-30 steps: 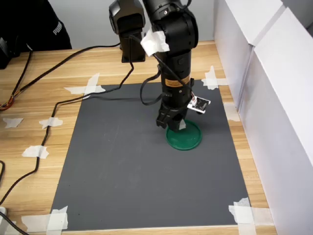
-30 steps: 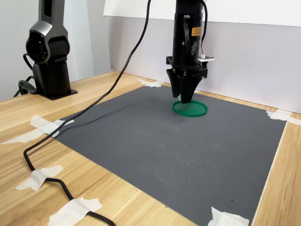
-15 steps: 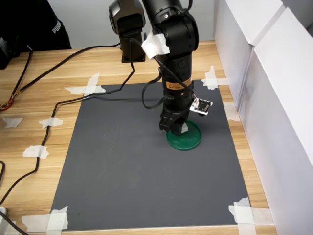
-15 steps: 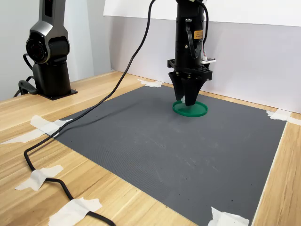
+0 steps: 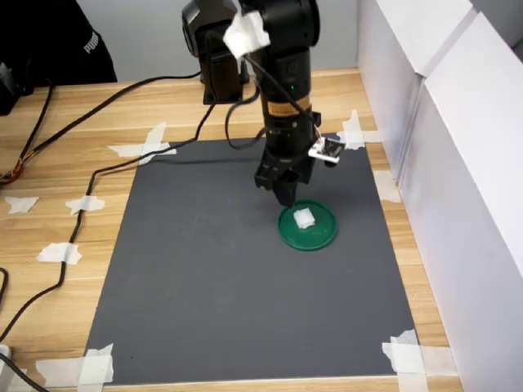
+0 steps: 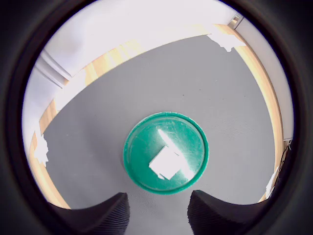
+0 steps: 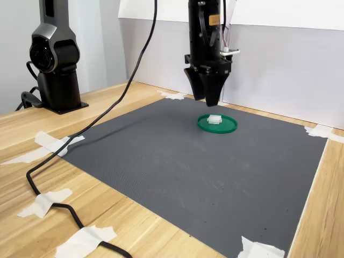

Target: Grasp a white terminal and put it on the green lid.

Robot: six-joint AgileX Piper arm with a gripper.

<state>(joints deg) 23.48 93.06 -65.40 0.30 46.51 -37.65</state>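
The white terminal [image 5: 304, 218] [image 7: 215, 119] [image 6: 166, 163] lies on the green lid [image 5: 324, 233] [image 7: 229, 125] [image 6: 142, 147], a little off its centre. The lid rests flat on the dark grey mat [image 5: 212, 278]. My gripper [image 5: 283, 196] [image 7: 210, 102] [image 6: 157, 215] hangs above the lid, clear of both, pointing down. In the wrist view its two fingertips stand apart with nothing between them, so it is open.
My arm's black base [image 5: 214, 49] [image 7: 56, 59] stands behind the mat. A black cable [image 5: 90, 175] runs across the wood at the first exterior view's left. White boxes [image 5: 458, 163] wall off the first exterior view's right. Tape pieces [image 5: 145, 147] hold the mat's corners.
The gripper let go of the white terminal onto the green lid, then rose. The terminal now lies uncovered on the lid.
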